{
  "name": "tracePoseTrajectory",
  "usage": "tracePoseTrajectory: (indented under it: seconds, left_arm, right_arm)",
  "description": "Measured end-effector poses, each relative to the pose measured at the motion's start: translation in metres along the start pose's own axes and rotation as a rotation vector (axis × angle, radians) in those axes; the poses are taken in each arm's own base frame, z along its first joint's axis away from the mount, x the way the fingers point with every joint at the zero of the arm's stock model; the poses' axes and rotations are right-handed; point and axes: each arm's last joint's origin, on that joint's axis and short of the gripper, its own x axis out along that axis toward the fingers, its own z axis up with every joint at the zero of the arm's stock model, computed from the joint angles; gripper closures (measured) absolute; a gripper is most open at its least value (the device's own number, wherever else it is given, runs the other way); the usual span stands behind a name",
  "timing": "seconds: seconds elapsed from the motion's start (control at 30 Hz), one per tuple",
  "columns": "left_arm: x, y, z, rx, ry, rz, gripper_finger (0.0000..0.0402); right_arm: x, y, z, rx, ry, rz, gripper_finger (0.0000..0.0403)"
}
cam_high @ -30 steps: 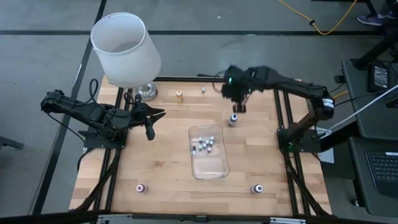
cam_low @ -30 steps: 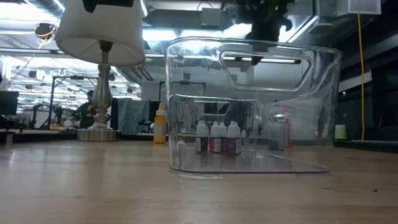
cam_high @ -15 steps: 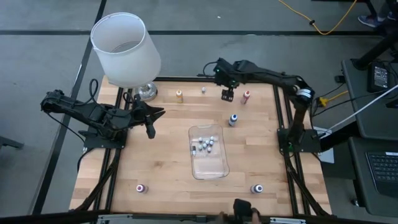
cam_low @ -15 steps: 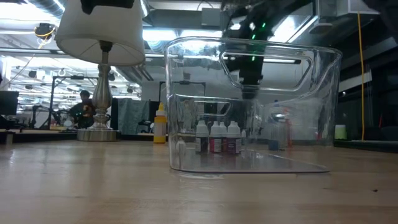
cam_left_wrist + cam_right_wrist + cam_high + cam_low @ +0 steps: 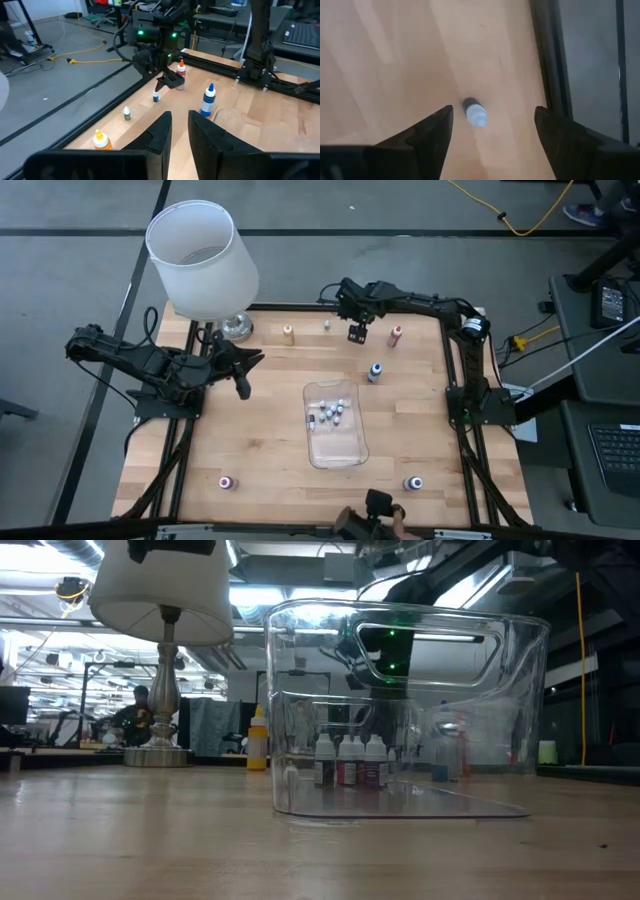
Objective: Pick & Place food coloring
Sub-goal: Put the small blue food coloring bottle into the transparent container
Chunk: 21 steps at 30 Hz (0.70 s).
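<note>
So: tray (image 5: pixel 335 442) mid-table holds several bottles; strays sit along the near and far edges. Right gripper (image 5: pixel 357 332), jaws wide, hangs over a small bottle (image 5: pixel 474 112) at the far edge. Light, stiff, tippy: pinch the body. Left gripper (image 5: pixel 240 392) nearly closed, empty.
</note>
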Motion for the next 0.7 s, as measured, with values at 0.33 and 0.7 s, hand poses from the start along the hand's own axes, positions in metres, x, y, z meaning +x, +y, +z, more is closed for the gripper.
tracePoseTrajectory:
  seconds: [0.33, 0.7]
  left_arm:
    - [0.000, 0.001, 0.000, -0.016, -0.013, 0.032, 0.0343]
    - [0.000, 0.001, 0.000, -0.016, -0.014, 0.036, 0.0343]
  right_arm:
    - [0.022, -0.010, -0.010, 0.034, 0.103, 0.024, 0.0123]
    - [0.038, -0.007, -0.008, 0.027, 0.112, 0.037, 0.0123]
